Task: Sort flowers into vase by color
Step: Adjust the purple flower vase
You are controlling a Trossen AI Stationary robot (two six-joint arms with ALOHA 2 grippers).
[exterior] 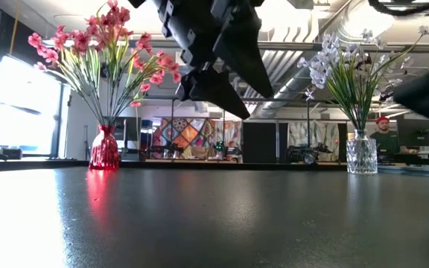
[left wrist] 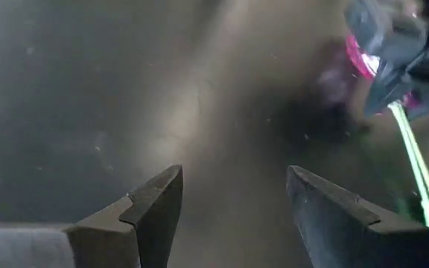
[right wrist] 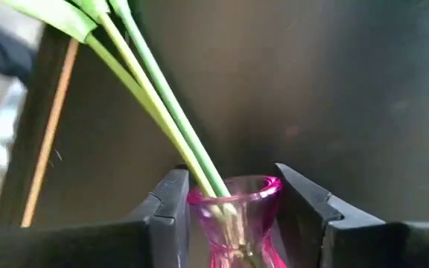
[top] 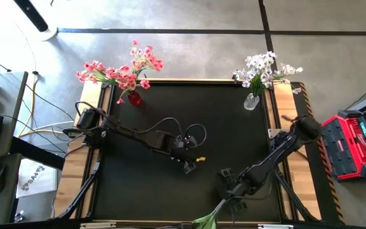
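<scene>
Straddling the neck of a small pink vase (right wrist: 238,216), the right gripper (right wrist: 233,201) has 1 finger on each side of the glass; whether the pads press it or stand just off it I cannot tell. 2 green stems (right wrist: 162,97) rise out of the vase mouth and run long and straight away from the gripper, slanting toward the table's near edge, where broad green leaves (top: 205,221) lie in the high view. That overhead view hides the vase under the right arm near the table's front; only the right wrist view shows the vase between the fingers.

The left gripper (top: 188,166) hangs above the middle of the black table (top: 170,102), its fingers (left wrist: 155,208) spread apart and holding nothing. Its wrist view catches the pink vase and stems off to one side.

At the far edge stand a red vase (top: 134,98) of pink blossoms (top: 122,73) on the left and a clear vase (top: 251,102) of white blossoms (top: 264,69) on the right, both upright in the low view
</scene>
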